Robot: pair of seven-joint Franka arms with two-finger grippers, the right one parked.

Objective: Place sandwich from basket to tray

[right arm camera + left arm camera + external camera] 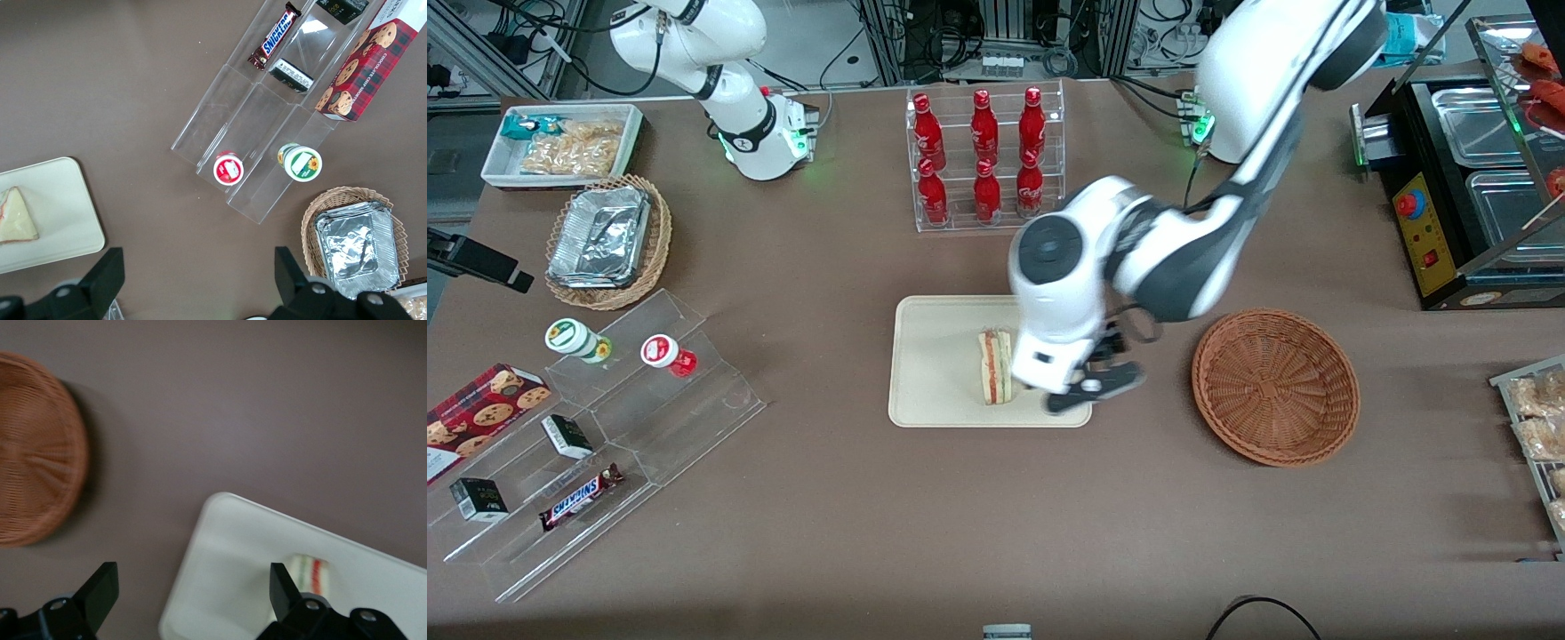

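Brown table, sandwich on tray — gripper above, fingers wide, holding nothing, basket beside.

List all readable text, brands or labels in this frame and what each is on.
"SNICKERS": chocolate bar on the clear acrylic stand.
Red bottles' script, cookie box, cup lids, small dark boxes: unreadable.
Sandwich, tray, basket, end effector over the tray: no text.
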